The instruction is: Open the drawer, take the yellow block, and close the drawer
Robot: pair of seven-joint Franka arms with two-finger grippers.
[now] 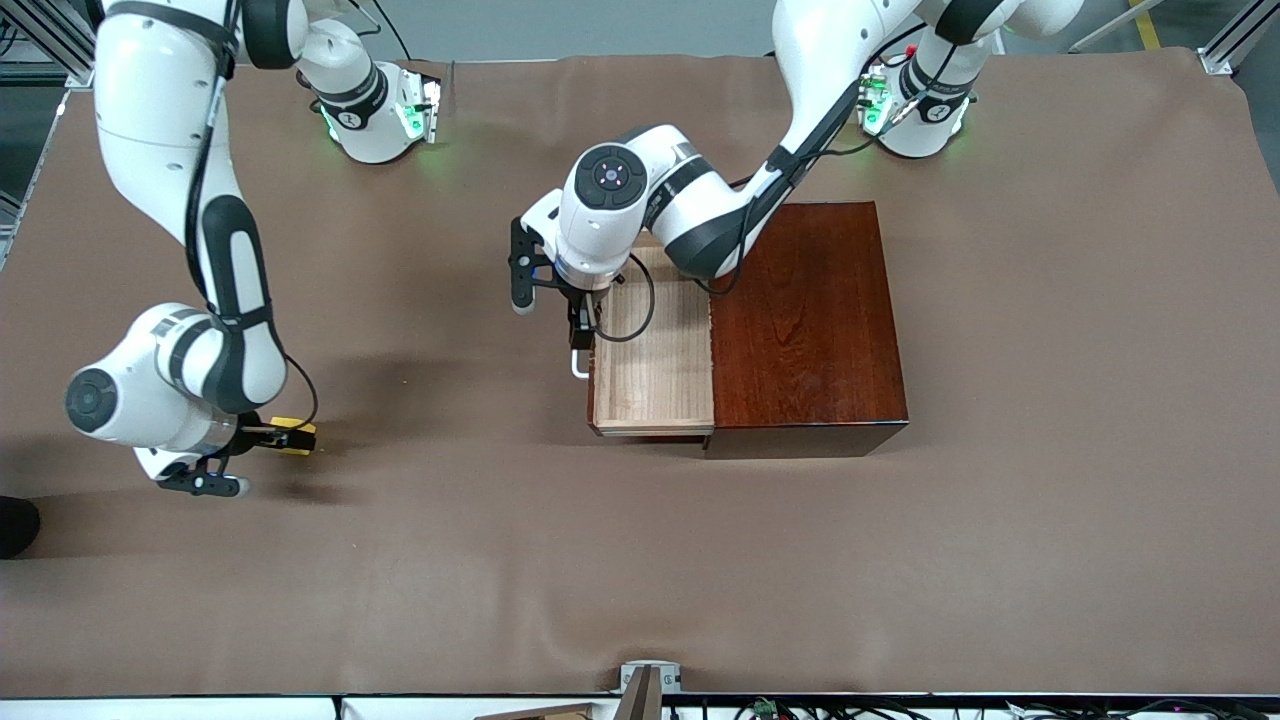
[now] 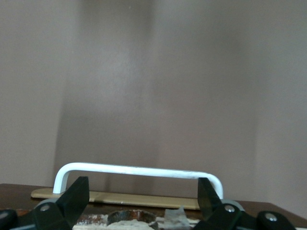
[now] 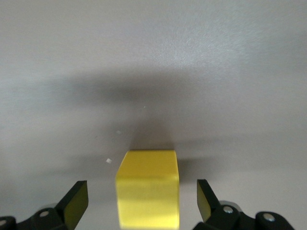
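High front overview, two close wrist views

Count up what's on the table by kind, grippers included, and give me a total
Wooden box with pulled-out drawer: 1
Yellow block, on the tablecloth toward the right arm's end: 1
Grippers: 2, the right gripper open around the yellow block, the left gripper open at the drawer's white handle
Total: 4
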